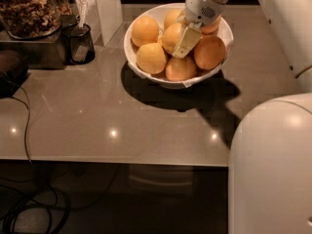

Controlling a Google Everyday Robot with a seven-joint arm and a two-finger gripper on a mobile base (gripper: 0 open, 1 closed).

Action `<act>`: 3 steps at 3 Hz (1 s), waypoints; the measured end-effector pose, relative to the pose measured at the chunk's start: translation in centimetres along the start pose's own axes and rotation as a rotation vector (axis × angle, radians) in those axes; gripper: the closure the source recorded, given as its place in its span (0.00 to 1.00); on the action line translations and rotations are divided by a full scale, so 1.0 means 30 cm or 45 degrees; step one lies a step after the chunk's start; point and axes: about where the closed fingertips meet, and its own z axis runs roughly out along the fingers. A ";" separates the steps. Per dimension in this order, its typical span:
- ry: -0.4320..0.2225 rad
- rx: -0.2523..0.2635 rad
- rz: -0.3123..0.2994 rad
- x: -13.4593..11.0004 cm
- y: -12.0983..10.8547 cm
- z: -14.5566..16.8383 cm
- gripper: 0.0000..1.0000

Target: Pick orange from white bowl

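Note:
The white bowl (127,39) stands at the back middle of the grey counter and holds several fruits. Yellow-orange ones lie at the left (145,29), front left (151,57), front (180,68) and back (171,16). One orange (171,37) sits in the middle of the pile. My gripper (181,48) reaches down from the upper right into the bowl and lies against the right side of that middle orange. Two deeper-orange fruits lie to the right of the gripper (209,51) and behind it (211,28).
A small dark mesh cup (80,44) and a glass jar of nuts (29,9) stand at the back left, beside a white upright panel (107,11). A dark cable (24,116) crosses the counter's left side. My white body (270,165) fills the lower right. The counter's front edge (122,162) runs across.

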 end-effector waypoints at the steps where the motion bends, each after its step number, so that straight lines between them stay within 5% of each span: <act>1: 0.003 -0.007 0.008 0.002 -0.003 0.001 1.00; 3: 0.007 -0.024 0.012 -0.005 -0.006 0.000 1.00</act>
